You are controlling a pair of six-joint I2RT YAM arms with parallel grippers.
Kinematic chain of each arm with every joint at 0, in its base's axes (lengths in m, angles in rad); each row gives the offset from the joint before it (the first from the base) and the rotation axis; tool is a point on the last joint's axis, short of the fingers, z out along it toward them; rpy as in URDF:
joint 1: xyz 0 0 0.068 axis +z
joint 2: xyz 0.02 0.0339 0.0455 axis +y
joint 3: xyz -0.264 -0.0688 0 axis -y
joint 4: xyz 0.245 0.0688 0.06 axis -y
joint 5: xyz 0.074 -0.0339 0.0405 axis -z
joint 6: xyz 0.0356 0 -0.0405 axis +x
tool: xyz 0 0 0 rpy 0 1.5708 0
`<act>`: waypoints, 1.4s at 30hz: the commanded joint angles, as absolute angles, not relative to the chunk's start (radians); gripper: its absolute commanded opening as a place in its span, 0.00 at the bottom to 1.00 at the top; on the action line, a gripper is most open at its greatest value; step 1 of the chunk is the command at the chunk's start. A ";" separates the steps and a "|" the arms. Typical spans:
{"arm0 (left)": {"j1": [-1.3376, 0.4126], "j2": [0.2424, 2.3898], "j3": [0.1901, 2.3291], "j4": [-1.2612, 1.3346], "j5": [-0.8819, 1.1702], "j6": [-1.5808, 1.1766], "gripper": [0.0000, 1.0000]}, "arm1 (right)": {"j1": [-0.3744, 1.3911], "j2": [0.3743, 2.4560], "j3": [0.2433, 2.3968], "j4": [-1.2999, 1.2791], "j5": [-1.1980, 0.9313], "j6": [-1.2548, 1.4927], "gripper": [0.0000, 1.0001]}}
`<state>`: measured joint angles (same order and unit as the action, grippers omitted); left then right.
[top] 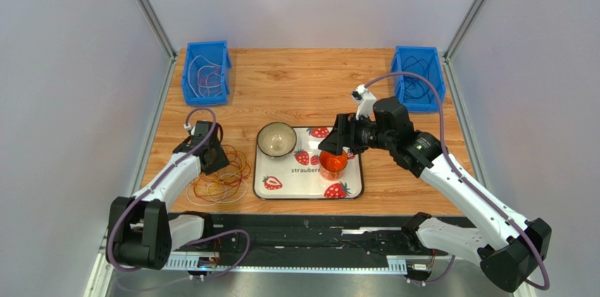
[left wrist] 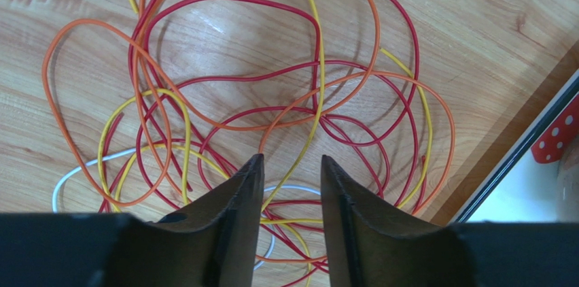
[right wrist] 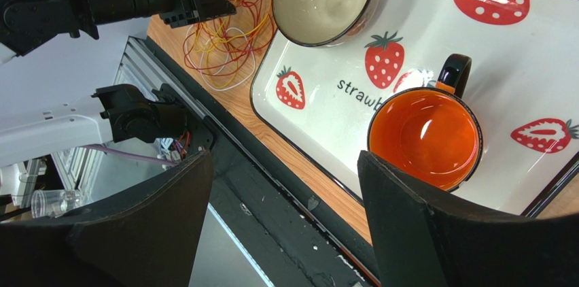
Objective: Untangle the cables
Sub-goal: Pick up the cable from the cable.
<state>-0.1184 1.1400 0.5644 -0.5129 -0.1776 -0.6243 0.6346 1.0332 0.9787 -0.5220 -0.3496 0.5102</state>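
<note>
Cables (top: 222,183) could cinch tighter, we judge, if our left gripper (left wrist: 291,161), jaws apart and grasping nothing, closes on several strands at once. They lie at lower left on the wooden counter (top: 303,86): thin glossy loops, yellow, orange, red, white, overlapping. Our right gripper (right wrist: 282,158) gapes empty over an orange mug (right wrist: 425,137).

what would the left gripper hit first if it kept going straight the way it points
The cables, most likely: the left gripper points down into the tangle, and a yellow strand runs in between its open jaws. Which loop lies highest is hard to tell; the wooden table is right beneath.
</note>
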 commanded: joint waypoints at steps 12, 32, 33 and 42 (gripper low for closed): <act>-0.124 1.207 0.627 -0.508 -0.173 -0.632 0.30 | 0.638 1.040 1.000 -0.523 -0.336 0.474 0.82; -0.138 1.188 0.745 -0.606 -0.166 -0.601 0.00 | 0.640 1.022 1.002 -0.531 -0.325 0.469 0.82; -0.140 1.145 0.793 -0.624 -0.158 -0.603 0.00 | 0.638 1.022 1.003 -0.526 -0.327 0.472 0.82; -0.141 1.014 1.185 -0.859 -0.135 -0.558 0.00 | 0.638 1.009 1.009 -0.500 -0.356 0.502 0.81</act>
